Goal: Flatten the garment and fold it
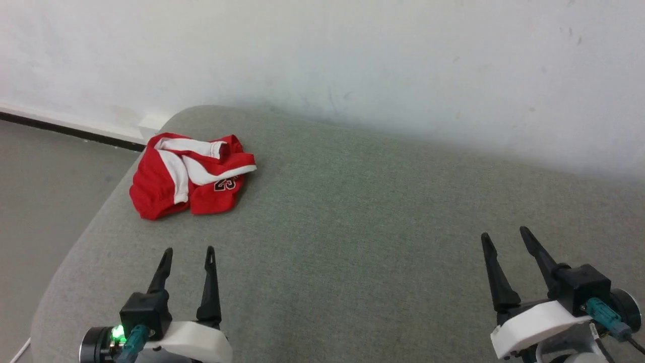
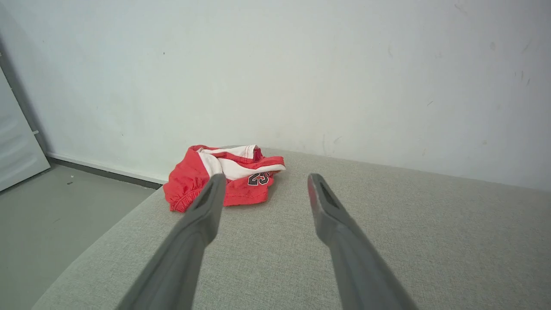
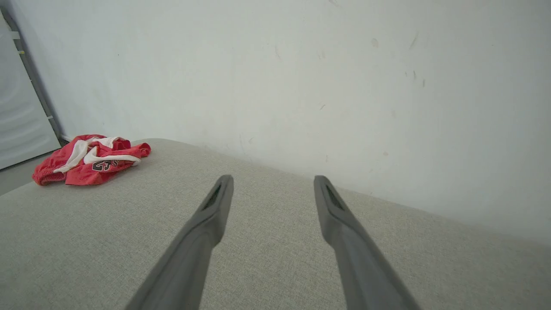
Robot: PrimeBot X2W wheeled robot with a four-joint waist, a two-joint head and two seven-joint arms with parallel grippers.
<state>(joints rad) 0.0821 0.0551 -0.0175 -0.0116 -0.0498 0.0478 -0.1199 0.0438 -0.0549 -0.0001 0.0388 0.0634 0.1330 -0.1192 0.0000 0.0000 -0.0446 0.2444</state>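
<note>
The garment [image 1: 189,174], red shorts with white stripes and a dark number print, lies crumpled near the far left corner of the grey padded surface [image 1: 352,227]. It also appears ahead in the left wrist view [image 2: 224,178] and far to the left in the right wrist view [image 3: 88,159]. My left gripper [image 1: 188,250] is open at the lower left, short of the garment and not touching it. My right gripper [image 1: 504,233] is open at the lower right, far from the garment. Both hold nothing.
A white wall [image 1: 352,60] rises right behind the surface. The surface's rounded left edge drops to a grey floor [image 1: 45,176] with a dark baseboard strip. A pale door or panel [image 2: 17,137] stands at the far left.
</note>
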